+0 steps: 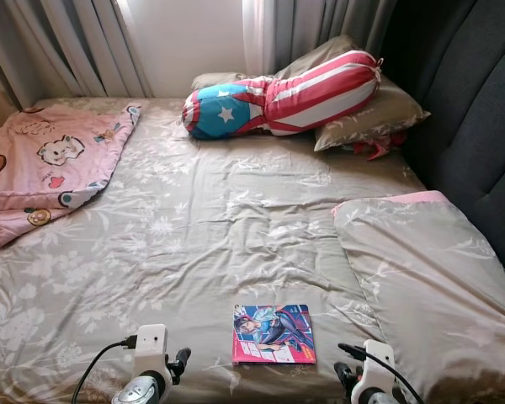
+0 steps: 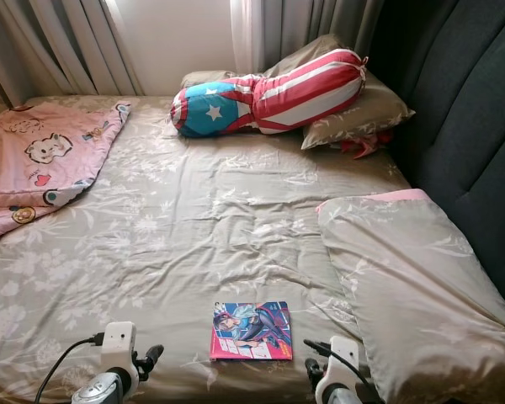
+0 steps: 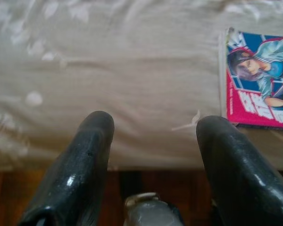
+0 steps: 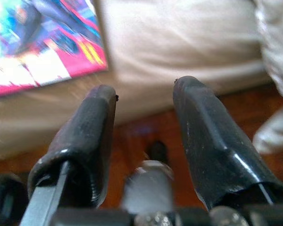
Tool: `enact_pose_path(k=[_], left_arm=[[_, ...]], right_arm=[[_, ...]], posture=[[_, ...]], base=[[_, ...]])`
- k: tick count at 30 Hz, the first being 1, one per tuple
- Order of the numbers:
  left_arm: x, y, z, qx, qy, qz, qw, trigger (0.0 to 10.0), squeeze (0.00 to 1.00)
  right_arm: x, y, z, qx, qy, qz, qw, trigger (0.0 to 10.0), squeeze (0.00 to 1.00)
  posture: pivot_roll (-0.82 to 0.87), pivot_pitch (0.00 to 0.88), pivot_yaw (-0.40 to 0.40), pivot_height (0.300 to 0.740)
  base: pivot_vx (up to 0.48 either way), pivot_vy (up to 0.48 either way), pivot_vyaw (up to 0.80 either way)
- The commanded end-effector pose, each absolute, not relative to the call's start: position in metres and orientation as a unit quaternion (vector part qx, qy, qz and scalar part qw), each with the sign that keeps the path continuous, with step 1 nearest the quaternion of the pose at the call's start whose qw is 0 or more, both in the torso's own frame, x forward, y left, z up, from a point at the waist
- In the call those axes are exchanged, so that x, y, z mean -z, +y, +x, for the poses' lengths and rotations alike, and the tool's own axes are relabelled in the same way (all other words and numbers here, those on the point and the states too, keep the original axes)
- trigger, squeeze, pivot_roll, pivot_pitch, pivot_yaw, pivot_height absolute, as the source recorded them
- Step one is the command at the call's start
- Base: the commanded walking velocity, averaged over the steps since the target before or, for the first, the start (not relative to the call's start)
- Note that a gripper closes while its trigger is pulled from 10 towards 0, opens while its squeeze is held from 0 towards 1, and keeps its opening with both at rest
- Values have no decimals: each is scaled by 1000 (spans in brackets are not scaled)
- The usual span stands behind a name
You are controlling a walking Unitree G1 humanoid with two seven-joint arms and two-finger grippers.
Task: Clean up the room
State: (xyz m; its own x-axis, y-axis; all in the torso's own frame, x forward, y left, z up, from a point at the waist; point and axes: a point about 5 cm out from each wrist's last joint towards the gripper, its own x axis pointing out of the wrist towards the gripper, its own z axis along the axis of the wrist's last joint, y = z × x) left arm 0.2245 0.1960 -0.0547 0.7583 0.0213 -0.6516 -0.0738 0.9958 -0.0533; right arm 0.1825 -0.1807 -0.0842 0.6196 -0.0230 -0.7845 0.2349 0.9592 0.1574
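Lying flat near the bed's [image 1: 194, 236] near edge, a comic book [image 1: 273, 333] sits between the left gripper [image 3: 153, 125] and right gripper [image 4: 144, 94], both fingers spread, empty.

A thin comic book [image 1: 273, 334] with a bright pink, blue and red illustrated cover lies flat, closed and face up, near the bed's [image 1: 194, 227] near edge.

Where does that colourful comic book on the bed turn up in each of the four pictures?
Left eye view: comic book at bottom centre, near the bed's front edge.
Right eye view: bottom centre, slightly further left.
Left wrist view: upper right corner, beyond the open fingers.
Right wrist view: upper left corner, blurred.
Shared landmark: the floral bedsheet under it.
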Motion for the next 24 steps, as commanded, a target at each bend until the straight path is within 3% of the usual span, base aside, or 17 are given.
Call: enact_pose_path(k=[1,24], left_arm=[[63,203,212,-42,371,-32,927,10000,0],[74,218,189,-60,405,-14,912,10000,0]], right_arm=[[85,-182,182,72,435,115,890,10000,0],[91,-175,169,71,453,120,881,10000,0]], posture=[[14,0,-31,740],[45,0,-19,740]], base=[[0,0,800],[0,0,800]])
